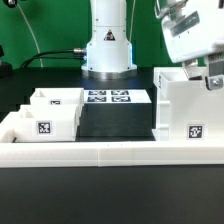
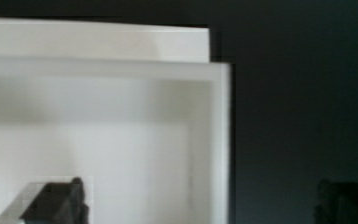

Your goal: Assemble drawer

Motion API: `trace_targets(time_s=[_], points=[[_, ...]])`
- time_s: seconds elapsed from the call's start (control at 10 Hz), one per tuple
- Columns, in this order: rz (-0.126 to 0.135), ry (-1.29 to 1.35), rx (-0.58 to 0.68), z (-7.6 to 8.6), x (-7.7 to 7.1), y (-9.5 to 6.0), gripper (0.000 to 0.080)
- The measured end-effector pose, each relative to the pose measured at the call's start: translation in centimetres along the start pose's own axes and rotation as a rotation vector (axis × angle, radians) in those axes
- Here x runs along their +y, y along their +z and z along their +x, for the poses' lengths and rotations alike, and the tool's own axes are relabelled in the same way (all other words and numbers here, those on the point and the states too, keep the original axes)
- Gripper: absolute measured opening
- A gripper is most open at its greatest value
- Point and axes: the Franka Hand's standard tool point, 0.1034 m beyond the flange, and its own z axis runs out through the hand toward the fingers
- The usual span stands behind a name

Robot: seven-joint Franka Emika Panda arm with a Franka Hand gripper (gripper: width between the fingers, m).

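**Early stage: no tray in the shell yet**

Your shell (image 1: 190, 112) stands upright on the surface (image 1: 110, 195), against the wall (image 1: 100, 152). A tray (image 1: 52, 110) sits well apart from the shell, on the exterior view's left of it, with the marker board (image 1: 107, 97) between the two. The white shapes beside that tray may be the second one, but you cannot tell from here. I judge that nothing is fitted yet and both trays are left to go in.

The end effector (image 1: 205, 76) hangs just above the shell's top with its fingers spread wide. In the wrist view the shell's edge lies between them, and they grip nothing.

The surface is black and matte. Behind the shell you have the arm base (image 1: 108, 45), cables and a green backdrop.
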Motion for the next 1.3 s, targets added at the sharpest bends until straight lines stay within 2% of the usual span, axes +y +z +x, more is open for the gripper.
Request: trace_targets(time_s=[0.1,0.2,0.3,0.4,0.6,0.7,0.9,1.1,1.2,1.3], points=[[-0.002,-0.077,-0.006,0.1,0.8,-1.3,0.0649],[0.007,-0.116,-0.011,0.3,1.1,-2.6,0.0649],[0.032,-0.176,-0.020,1.0,1.4,-3.9,0.0649],[0.053,-0.167,-0.020,1.6,1.6,-4.5,0.0649],[0.048,-0.179,-0.020,1.5,1.7,-4.2,0.0649],[0.040,-0.249,-0.019,1.5,1.8,-4.2,0.0649],[-0.061,-0.670,-0.034,2.3,3.4,-4.2,0.0649],[-0.070,-0.987,-0.052,3.7,4.0,-4.9,0.0649],[-0.074,-1.131,-0.078,5.0,4.5,-5.5,0.0649],[-0.036,-1.127,-0.071,6.2,4.6,-5.8,0.0649]])
